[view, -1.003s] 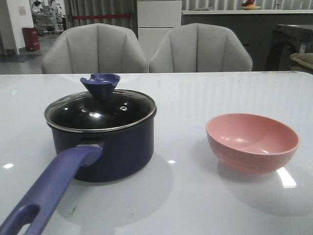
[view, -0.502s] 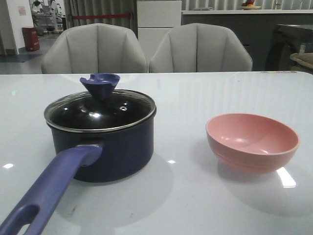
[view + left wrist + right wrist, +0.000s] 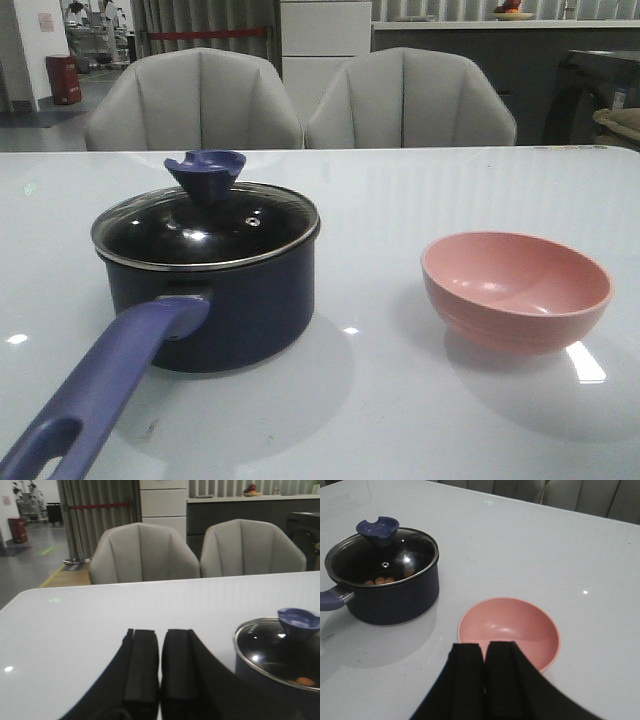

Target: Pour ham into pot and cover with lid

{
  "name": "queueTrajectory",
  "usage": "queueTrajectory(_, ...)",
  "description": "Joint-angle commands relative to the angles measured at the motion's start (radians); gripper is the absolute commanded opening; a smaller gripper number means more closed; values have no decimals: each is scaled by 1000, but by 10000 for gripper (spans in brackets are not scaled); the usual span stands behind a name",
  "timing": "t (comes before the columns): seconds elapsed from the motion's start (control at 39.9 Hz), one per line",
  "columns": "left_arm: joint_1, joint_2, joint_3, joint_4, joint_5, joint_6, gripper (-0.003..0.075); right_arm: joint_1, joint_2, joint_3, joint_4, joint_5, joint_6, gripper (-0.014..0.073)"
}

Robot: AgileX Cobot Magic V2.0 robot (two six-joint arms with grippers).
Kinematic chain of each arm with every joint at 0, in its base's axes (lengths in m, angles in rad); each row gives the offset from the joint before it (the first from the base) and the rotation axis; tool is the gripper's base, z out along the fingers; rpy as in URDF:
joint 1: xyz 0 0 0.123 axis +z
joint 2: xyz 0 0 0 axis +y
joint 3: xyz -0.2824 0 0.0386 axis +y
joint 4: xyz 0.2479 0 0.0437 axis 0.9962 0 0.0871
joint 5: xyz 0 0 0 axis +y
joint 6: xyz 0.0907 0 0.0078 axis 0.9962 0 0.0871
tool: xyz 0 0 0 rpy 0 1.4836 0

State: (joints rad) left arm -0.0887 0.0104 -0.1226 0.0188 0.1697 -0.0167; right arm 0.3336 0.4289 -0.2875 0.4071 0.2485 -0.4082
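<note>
Round clear glass lid (image 3: 205, 228) sits on the dark navy saucepan (image 3: 215, 300), orange-pink ham chunks (image 3: 381, 580) inside. Left hand (image 3: 160, 672) and right hand (image 3: 484, 672) both pressed together, empty; the left sits nearer that saucepan.

Pot (image 3: 215, 300) left on table (image 3: 420, 420), lid (image 3: 205, 225) on it, ham (image 3: 385, 579) inside, bowl (image 3: 516, 290) right.

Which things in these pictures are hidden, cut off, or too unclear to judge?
- Ham: only some chunks show through the lid; the count is unclear.
- Pot handle: front view, end cut by the edge.
- Pink bowl: right wrist view, near rim behind the right gripper.
</note>
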Motion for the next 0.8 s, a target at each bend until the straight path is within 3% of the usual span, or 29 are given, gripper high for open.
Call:
queueTrajectory(0.0, 41, -25, 25, 0, -133, 0, 113, 2, 3, -29, 10, -67, -11, 137)
queueTrajectory(0.18, 44, -38, 83, 0, -170, 0, 113, 2, 3, -29, 10, -67, -11, 137)
queueTrajectory(0.4, 43, -38, 157, -4, -335, 0, 113, 2, 3, -29, 10, -67, -11, 137)
queueTrajectory(0.78, 43, -36, 161, -4, -303, 0, 113, 2, 3, -29, 10, -67, -11, 137)
